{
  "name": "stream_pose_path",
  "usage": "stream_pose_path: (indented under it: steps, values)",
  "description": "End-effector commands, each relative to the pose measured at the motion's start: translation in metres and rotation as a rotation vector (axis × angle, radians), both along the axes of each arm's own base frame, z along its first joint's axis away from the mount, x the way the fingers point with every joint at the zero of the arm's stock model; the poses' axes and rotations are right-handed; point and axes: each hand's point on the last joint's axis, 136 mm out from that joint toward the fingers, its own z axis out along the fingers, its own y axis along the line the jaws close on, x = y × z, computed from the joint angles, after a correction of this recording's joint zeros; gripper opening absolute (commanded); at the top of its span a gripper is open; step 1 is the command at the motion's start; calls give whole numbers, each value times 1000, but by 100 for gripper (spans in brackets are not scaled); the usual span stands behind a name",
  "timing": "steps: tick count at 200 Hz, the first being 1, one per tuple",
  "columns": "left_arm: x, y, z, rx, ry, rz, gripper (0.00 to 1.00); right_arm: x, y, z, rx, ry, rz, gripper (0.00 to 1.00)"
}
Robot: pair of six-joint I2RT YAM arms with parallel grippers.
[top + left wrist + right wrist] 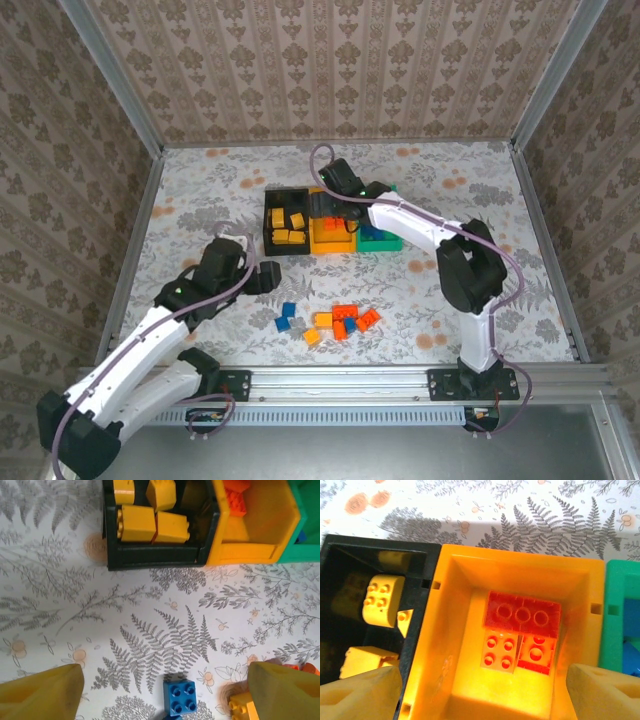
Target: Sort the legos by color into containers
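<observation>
My left gripper (165, 687) has its jaws apart and empty, with a blue brick (179, 697) on the table between them, a touch right of centre. I read this as the pick: nudge right, drop straight down, close across the flat sides, and mind the yellow brick (239, 706) just beside the finger on that side. My right gripper (485, 690) hangs over the yellow-orange bin (451, 630), jaws apart, holding nothing; red-orange bricks (522, 612) lie inside. The green bin (616, 615), at the row's right end, takes blue.
</observation>
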Motion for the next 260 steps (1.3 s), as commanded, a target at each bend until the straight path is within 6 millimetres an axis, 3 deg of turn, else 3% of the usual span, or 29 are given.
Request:
stream_pose_path:
  steps: [1,26,56,82,107,157,225,260]
  values:
    - [-14,-4,-19,58,136,-61,77,-21,-3,28,43,-34,20,86]
    - [-28,-21,-47,162,246,-140,75,-42,-14,22,51,-23,19,86]
    - [-40,-40,-68,262,272,-217,76,-60,-27,12,47,-6,15,86]
    - [-38,-46,-84,326,295,-237,75,-69,-35,8,50,-3,7,86]
    - [-32,-53,-97,373,308,-255,65,-73,-40,9,56,-11,1,86]
    - [-30,-51,-112,465,347,-255,51,-75,-55,24,74,-51,-25,86]
    - [-51,-51,-132,486,438,-282,52,-74,-73,34,88,-75,-67,87]
    - [-49,-55,-130,473,417,-280,37,-73,-78,33,94,-73,-84,87]
